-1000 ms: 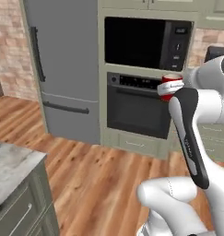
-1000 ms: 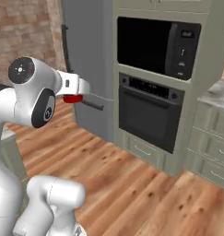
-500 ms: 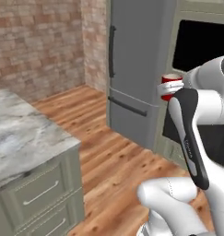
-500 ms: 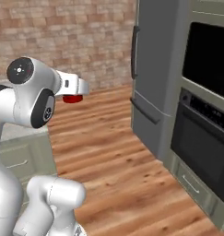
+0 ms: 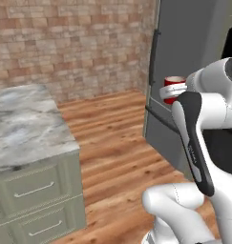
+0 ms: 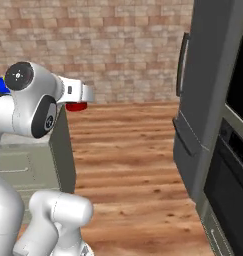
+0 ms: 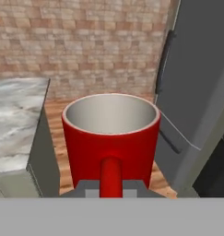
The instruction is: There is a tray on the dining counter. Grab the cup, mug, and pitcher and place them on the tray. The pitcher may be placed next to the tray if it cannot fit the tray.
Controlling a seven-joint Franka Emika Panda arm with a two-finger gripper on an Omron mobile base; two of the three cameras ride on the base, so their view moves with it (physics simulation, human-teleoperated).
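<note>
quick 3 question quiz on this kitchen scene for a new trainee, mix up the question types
1. True or false: the gripper is shut on the mug.
2. Which part of the mug faces the hand camera? A) its base B) its handle C) its far wall
3. Fill in: the mug is carried upright and its inside looks ____.

Key
1. True; it is clamped on the red mug, held clear of the dining counter.
2. B
3. empty
</note>
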